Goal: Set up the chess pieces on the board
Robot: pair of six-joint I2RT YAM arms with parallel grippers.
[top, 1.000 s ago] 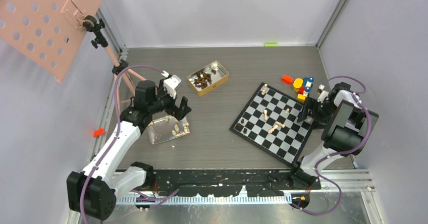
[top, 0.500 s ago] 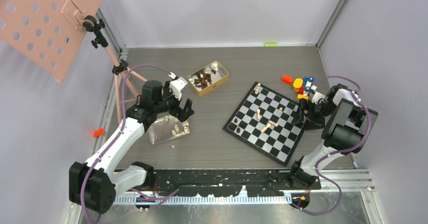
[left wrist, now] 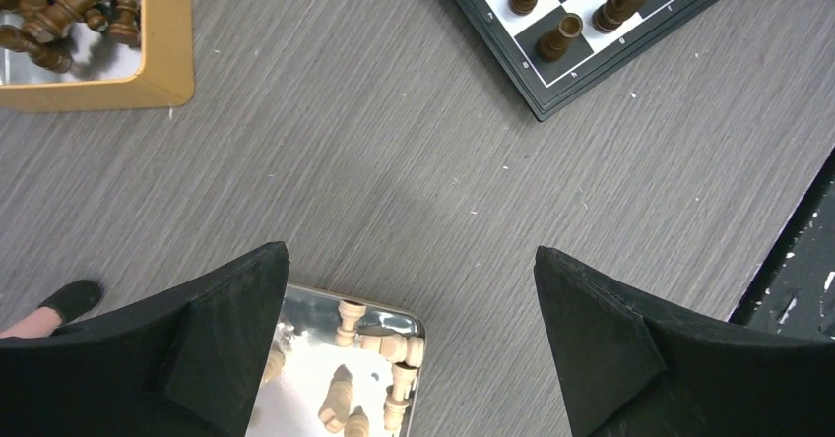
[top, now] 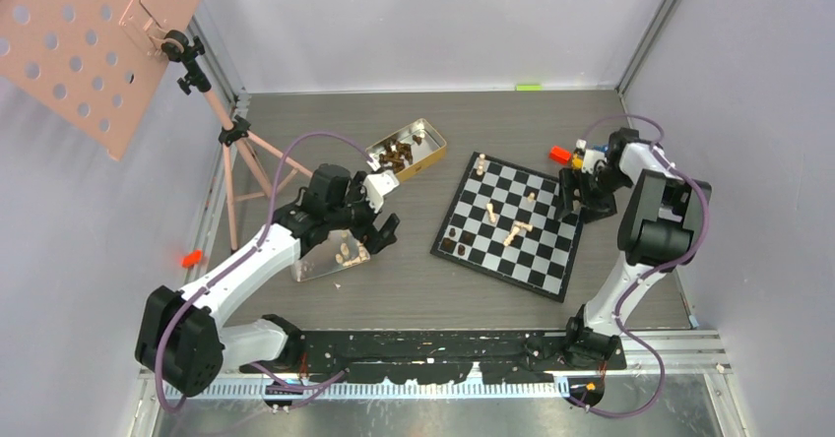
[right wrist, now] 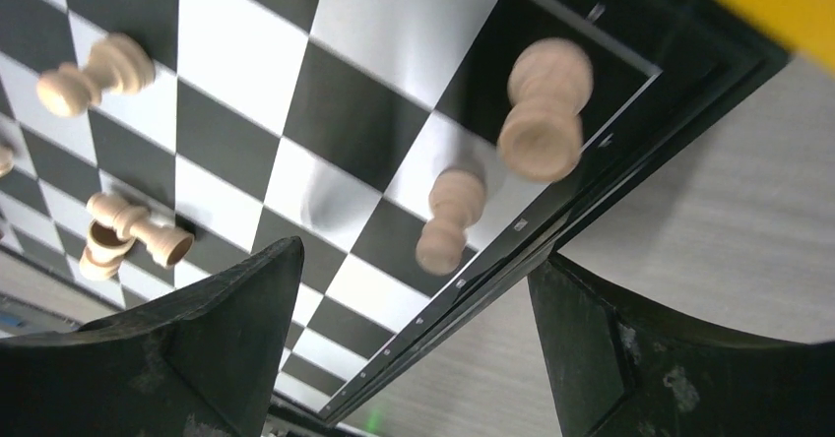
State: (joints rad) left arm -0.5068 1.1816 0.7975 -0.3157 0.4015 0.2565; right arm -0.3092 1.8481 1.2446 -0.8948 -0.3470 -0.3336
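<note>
The board (top: 540,260) lies askew right of the table's middle. Several pale chess pieces (top: 491,213) stand or lie on it, and dark ones (top: 450,238) sit at its left corner. My right gripper (top: 569,199) is at the board's right edge. In the right wrist view this gripper (right wrist: 414,260) is open, and the board's black border (right wrist: 492,270) runs between its fingers, near two pale pieces (right wrist: 448,216). My left gripper (top: 379,232) hangs open and empty over the corner of a clear tray (left wrist: 418,378) holding pale pieces (left wrist: 394,343).
A gold tin (top: 433,152) of dark pieces stands behind the left gripper. Coloured blocks (top: 561,155) sit by the right arm's wrist. A tripod (top: 231,161) with a pink perforated panel (top: 98,33) occupies the far left. A small red object (top: 190,257) lies at the left wall.
The board has slid left and turned, with the right gripper at its edge moving left and farther back. The left gripper has swung right, along the tray.
</note>
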